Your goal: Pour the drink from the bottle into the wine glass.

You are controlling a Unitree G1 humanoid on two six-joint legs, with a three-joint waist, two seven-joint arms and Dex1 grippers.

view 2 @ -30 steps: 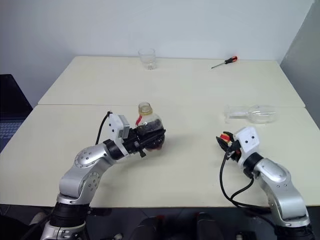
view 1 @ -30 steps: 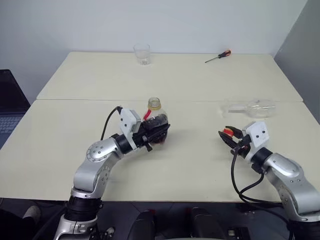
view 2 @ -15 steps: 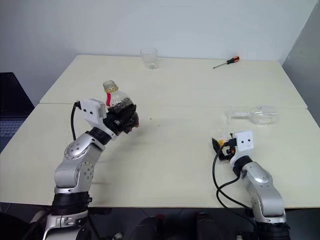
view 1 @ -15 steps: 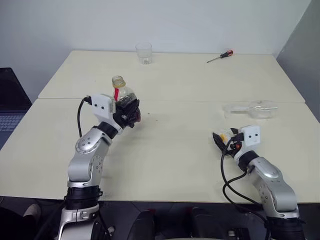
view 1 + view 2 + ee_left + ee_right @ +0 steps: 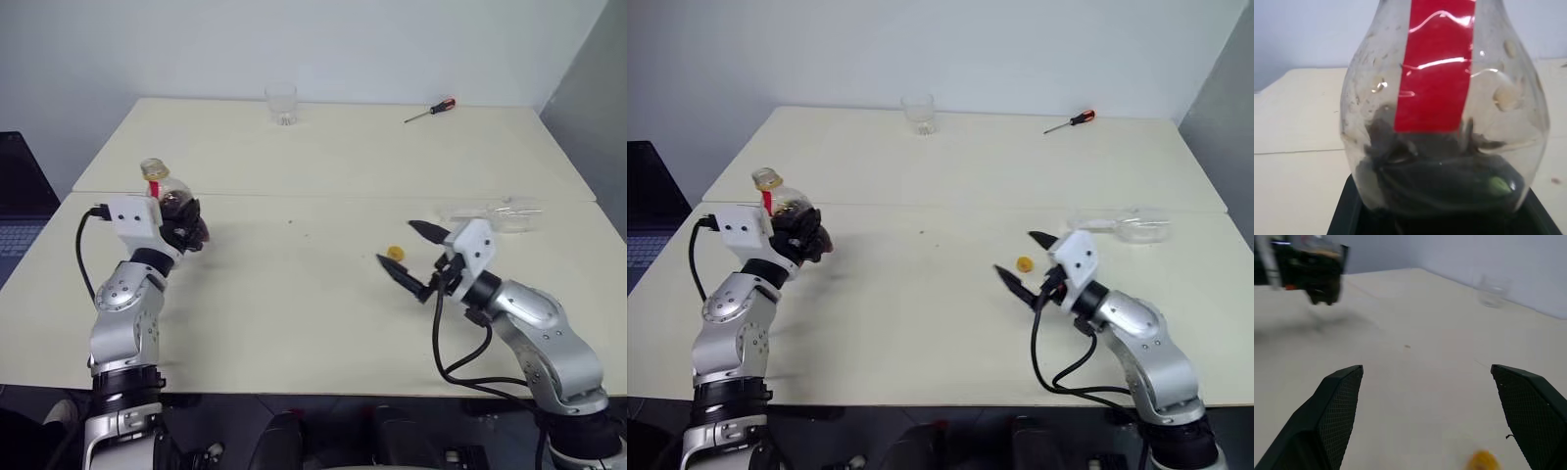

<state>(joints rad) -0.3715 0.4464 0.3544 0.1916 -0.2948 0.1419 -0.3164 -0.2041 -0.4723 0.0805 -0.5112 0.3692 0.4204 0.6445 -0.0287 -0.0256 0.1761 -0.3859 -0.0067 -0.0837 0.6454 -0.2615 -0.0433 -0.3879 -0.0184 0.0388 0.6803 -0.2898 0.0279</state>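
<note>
Between the two end effectors the counter [image 5: 294,294] lay bare and open. The right end effector [image 5: 408,253] stood with fingers spread wide; a small yellow cap [image 5: 395,254] lay on the counter just between and beneath them. Beyond it, near its far side, the wine glass [image 5: 495,213] lay on its side. A tumbler [image 5: 281,105] and screwdriver [image 5: 430,110] sat well ahead, at the far edge.

A plain office or lab room is indicated: two cream tables [image 5: 323,294] butted edge to edge, bare white walls [image 5: 323,44], a laptop [image 5: 20,211] at the left edge.
</note>
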